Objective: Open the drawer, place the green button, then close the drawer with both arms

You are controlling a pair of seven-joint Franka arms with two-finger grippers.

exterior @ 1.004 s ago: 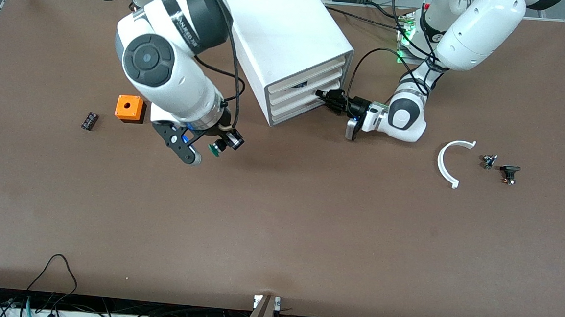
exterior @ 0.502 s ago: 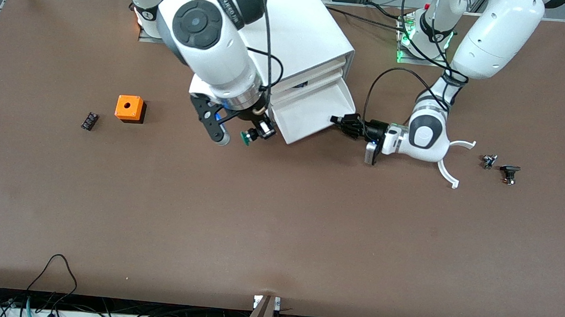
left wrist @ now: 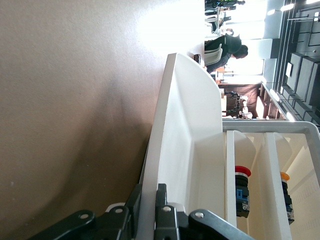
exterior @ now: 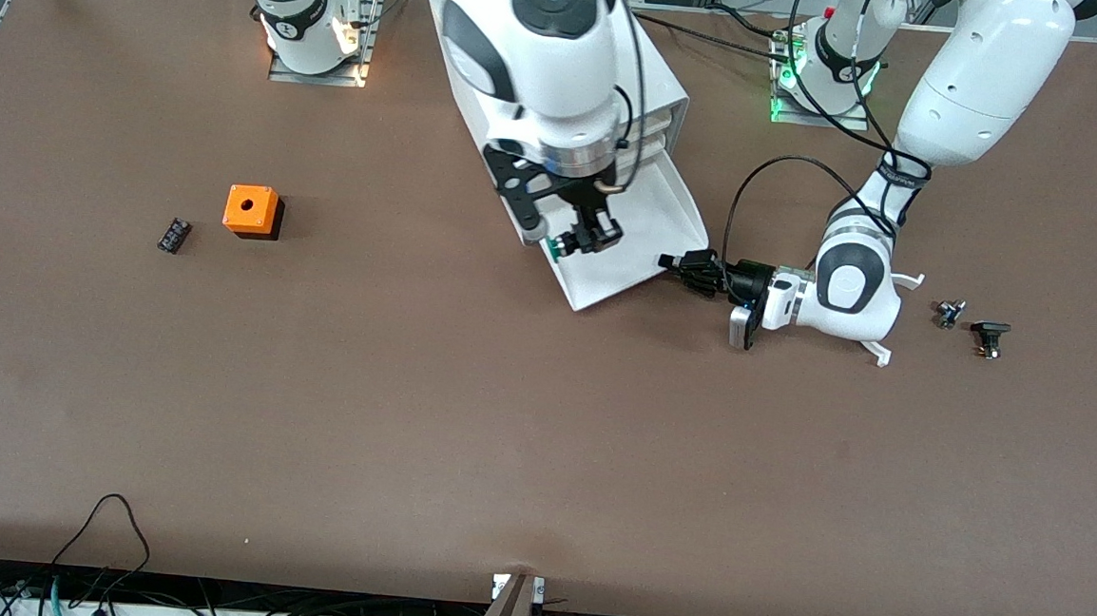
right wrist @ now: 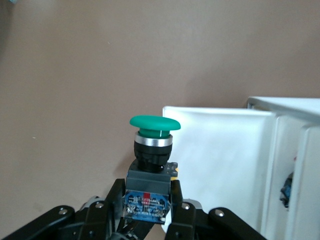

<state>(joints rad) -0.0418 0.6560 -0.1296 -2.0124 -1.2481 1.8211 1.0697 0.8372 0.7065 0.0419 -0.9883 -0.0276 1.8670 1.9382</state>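
The drawer (exterior: 654, 224) stands pulled out from the white cabinet (exterior: 659, 84). My left gripper (exterior: 677, 263) is shut on the drawer's front wall at its corner toward the left arm's end; in the left wrist view (left wrist: 148, 212) the jaws pinch that wall (left wrist: 172, 150). My right gripper (exterior: 589, 237) is shut on the button (exterior: 560, 248), its green cap pointing toward the right arm's end, over the open drawer's edge. In the right wrist view my gripper (right wrist: 148, 202) clamps the button (right wrist: 154, 145) by its black body, with the drawer (right wrist: 215, 150) to the right.
An orange cube (exterior: 251, 210) and a small black ribbed part (exterior: 173, 235) lie toward the right arm's end. A white curved piece (exterior: 881, 351) and two small parts (exterior: 948, 313) (exterior: 989, 337) lie by the left arm. Red-capped (left wrist: 242, 192) and orange-capped (left wrist: 285, 195) buttons sit in other drawers.
My left gripper has pulled the drawer out of the cabinet toward the front camera. My right arm has carried the button from over the bare table to over the open drawer.
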